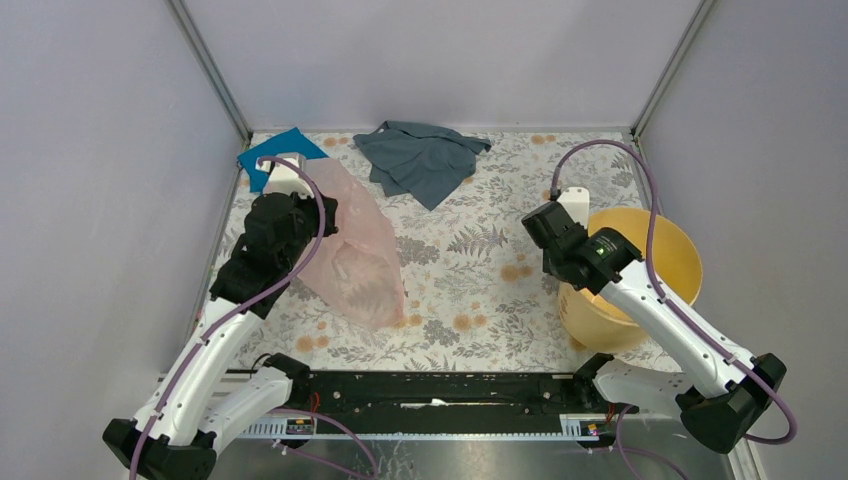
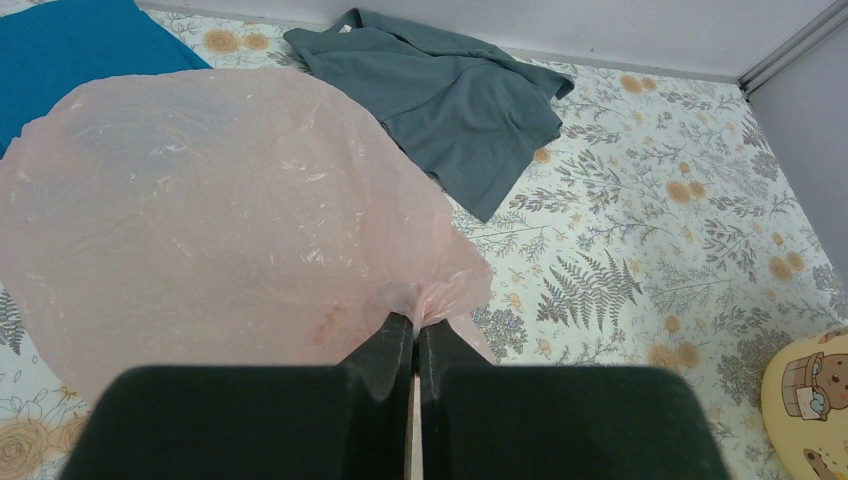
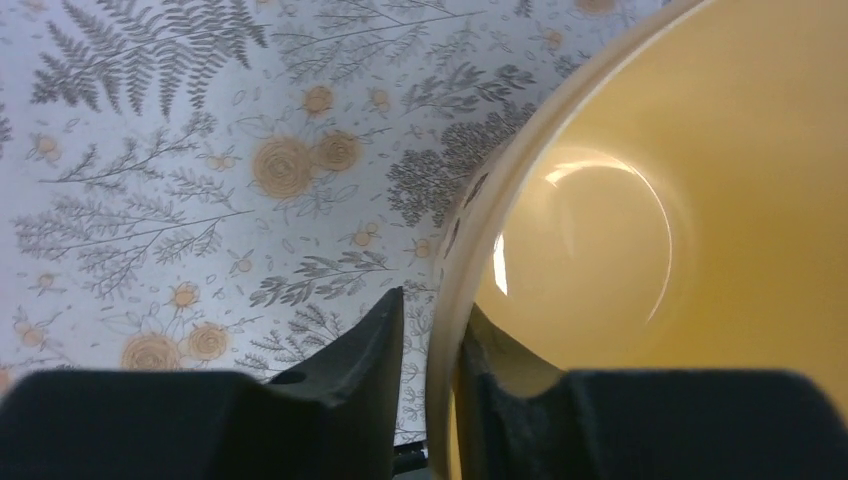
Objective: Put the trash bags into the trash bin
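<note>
1. The table (image 1: 470, 260) is the biggest thing. It has a cloth with flowers and ferns on it, and everything sits on top.
2. The trash bin (image 1: 680, 250) is a round yellow bucket on the right side of the table. Nothing is inside it yet.
3. The trash bag (image 1: 350, 260) is thin, pink and crinkly. It is on the left side, well apart from the bin. It is puffed out wide, so it may catch air when it is carried. Part of it is held up off the table.
4. The grey cloth (image 1: 420, 160) lies in a heap at the far edge, in the middle. It is not part of the job.
5. The teal cloth (image 1: 275, 150) is in the far left corner, and the bag covers one side of it. It is not part of the job either.
6. The right gripper (image 3: 432, 310) pinches the rim of the bin, one finger inside and one outside. I think it holds the bin to move it closer to the bag.
7. The left gripper (image 2: 415, 325) squeezes tight on a bunched-up bit of the bag's edge. That gives a firm hold on slippery plastic. Next, the bin needs to travel in toward the bag.
</note>
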`<state>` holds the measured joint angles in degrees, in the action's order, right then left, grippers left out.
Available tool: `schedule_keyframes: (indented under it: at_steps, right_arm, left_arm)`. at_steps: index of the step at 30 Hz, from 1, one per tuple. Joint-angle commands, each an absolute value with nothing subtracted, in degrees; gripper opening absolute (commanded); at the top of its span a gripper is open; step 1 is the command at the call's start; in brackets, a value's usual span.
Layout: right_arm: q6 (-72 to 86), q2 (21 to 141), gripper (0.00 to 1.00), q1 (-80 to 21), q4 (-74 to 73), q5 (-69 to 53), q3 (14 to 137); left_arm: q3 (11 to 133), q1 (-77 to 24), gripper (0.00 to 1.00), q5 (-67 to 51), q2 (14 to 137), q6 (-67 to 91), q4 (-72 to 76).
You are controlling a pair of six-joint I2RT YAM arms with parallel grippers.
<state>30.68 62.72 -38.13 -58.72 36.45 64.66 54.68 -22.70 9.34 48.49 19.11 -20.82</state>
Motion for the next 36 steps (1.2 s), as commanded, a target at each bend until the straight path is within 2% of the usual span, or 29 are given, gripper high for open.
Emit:
schedule_keyframes:
  at_steps: [1, 4, 10, 24, 28, 36]
  right_arm:
    - [25.5, 62.2, 0.25, -38.2, -50.5, 29.8, 65.3]
    - [23.6, 63.2, 0.15, -38.2, -46.9, 25.5, 66.3]
    - [22.0, 68.2, 0.01, -38.5, -40.9, 15.5, 68.8]
    - [23.3, 79.5, 0.00, -49.4, -35.3, 14.7, 73.8]
    - [23.1, 79.2, 0.09, -49.5, -35.6, 14.8, 74.3]
    - [22.3, 73.9, 0.43, -49.5, -38.0, 17.3, 73.9]
  left_arm:
    - [54.4, -22.4, 0.00, 8.8, 48.7, 19.4, -17.7]
    - [54.3, -22.4, 0.00, 8.6, 48.9, 19.5, -17.7]
    - [54.4, -22.4, 0.00, 8.1, 49.6, 19.7, -17.6]
    - [54.4, -21.9, 0.00, 8.5, 50.1, 19.7, -17.6]
    - [54.3, -22.0, 0.00, 8.8, 49.7, 19.7, -17.7]
    - [54.3, -21.9, 0.00, 9.2, 49.1, 19.6, -17.7]
